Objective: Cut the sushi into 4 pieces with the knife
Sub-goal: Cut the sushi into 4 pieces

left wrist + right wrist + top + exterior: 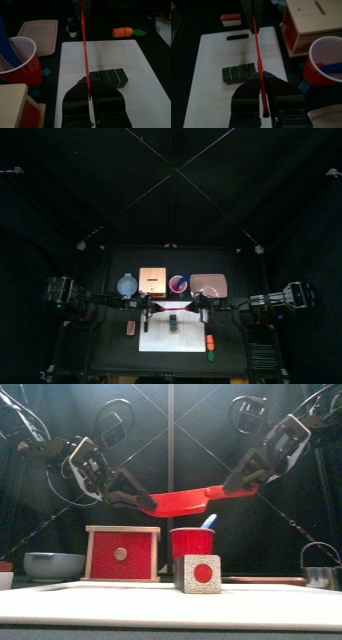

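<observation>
**Item: red toy knife (pixel 187 499), carried two-handed.** The left gripper (pixel 89 87) is clamped on one end and the right gripper (pixel 262 82) on the other. The blade hangs level between them, above the white cutting board.

**Task object:** the sushi roll (pixel 110 78) of dark green blocks lies on the white cutting board (pixel 120 55), below the knife. Both wrist views put the blade's line over one end of the roll, running parallel to its seams.

**Progress:** the blocks sit flush together with no gap showing, so by appearance no cut has been made. Lowering the blade, making all three cuts and separating the pieces remain to be done.

**Open room:** the board is bare around the roll on every side, which leaves room to slide pieces apart.

**Edges and neighbours:**
- wooden box (pixel 122 554) and the red cup, which holds a blue knife (pixel 209 521) — both beside the board
- pink tray (pixel 37 35), beyond one long edge of the board, and an orange toy (pixel 122 32), off the board at one short end
- a red toy (pixel 230 18), off the board at the other short end

The descent looks clear, though the cup stands near enough to catch a wide swing.
</observation>
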